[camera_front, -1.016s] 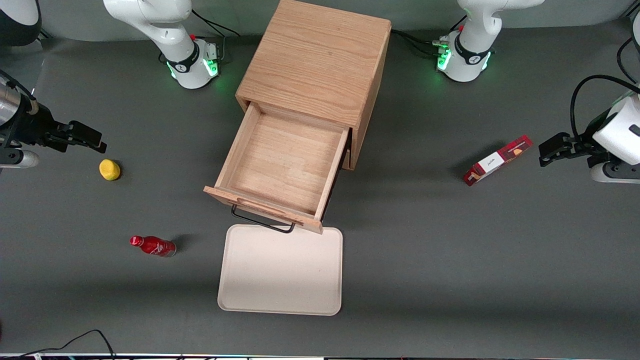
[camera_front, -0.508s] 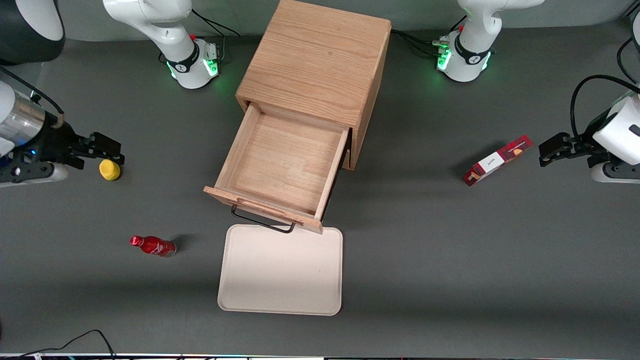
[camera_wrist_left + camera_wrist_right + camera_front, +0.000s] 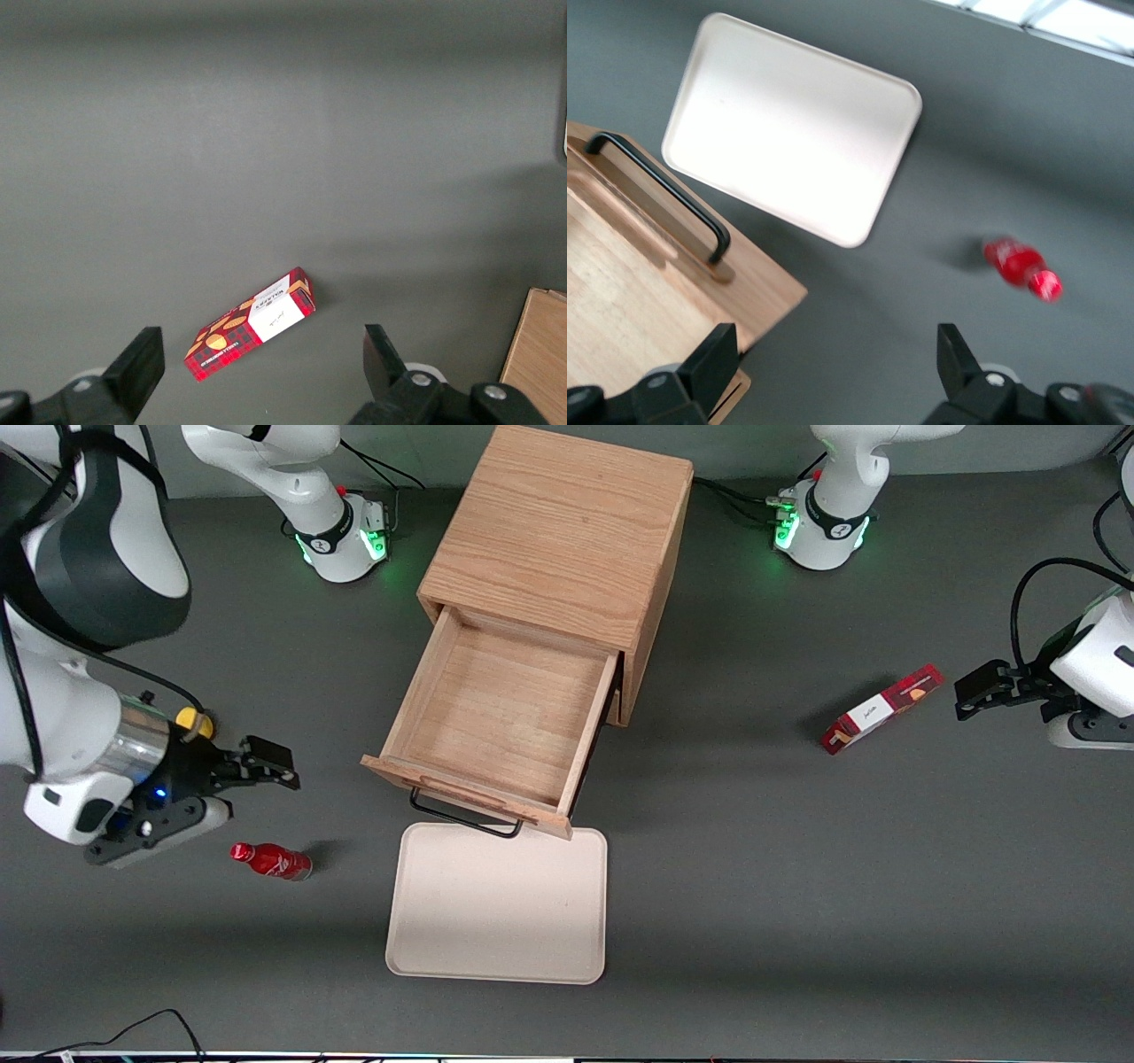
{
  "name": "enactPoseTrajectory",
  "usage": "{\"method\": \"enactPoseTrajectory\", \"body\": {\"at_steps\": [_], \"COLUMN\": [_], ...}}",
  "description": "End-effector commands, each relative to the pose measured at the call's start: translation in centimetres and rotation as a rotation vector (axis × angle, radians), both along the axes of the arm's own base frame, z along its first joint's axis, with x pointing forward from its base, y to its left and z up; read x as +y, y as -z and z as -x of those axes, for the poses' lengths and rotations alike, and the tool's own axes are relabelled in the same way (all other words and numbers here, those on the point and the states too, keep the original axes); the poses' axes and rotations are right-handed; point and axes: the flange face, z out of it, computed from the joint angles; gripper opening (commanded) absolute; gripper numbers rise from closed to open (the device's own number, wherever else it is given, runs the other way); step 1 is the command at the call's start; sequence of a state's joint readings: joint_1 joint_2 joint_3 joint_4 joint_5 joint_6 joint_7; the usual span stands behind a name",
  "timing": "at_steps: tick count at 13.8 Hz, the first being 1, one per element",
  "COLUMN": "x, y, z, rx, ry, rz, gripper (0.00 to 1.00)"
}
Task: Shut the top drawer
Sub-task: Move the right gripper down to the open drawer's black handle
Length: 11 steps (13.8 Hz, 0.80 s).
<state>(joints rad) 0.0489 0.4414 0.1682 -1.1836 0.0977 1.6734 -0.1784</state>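
At the working arm's end of the table the gripper [image 3: 266, 766] hangs above the grey table [image 3: 797, 886], with its two fingers spread apart and nothing between them. A yellow ball [image 3: 190, 722] is half hidden by the wrist, and a red bottle [image 3: 270, 861] stands upright just nearer to the front camera than the gripper. Toward the middle stands the oak cabinet [image 3: 558, 531], and the top drawer [image 3: 500, 717] is pulled far out of it, so the empty wood box shows from above. Its front carries a black wire handle [image 3: 465, 819], which hangs over the edge of a cream tray [image 3: 496, 921]. I judge the gripper is empty because it only has to push. The drawer front is near the gripper but apart from it, toward the table's middle, so the approach is not yet finished.
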Motion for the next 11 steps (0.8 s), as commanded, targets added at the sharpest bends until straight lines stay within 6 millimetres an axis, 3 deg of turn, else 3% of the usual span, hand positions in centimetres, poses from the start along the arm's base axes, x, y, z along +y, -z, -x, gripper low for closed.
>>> {"method": "enactPoseTrajectory", "body": {"at_steps": [1,6,9,11], "x": [2.7,9.3,13.1,13.6], "y": [0.7,5.4,8.3,10.2], "z": [-1.6,-3.3,-3.3,-3.4], "rx": [-0.05,-0.107,-0.124,-0.119], "ry": [-0.091,-0.18,-0.326,-0.414], "rz": [-0.057,-0.092,-0.103,-0.101], "gripper": [1.0,1.0,1.0,1.0]}}
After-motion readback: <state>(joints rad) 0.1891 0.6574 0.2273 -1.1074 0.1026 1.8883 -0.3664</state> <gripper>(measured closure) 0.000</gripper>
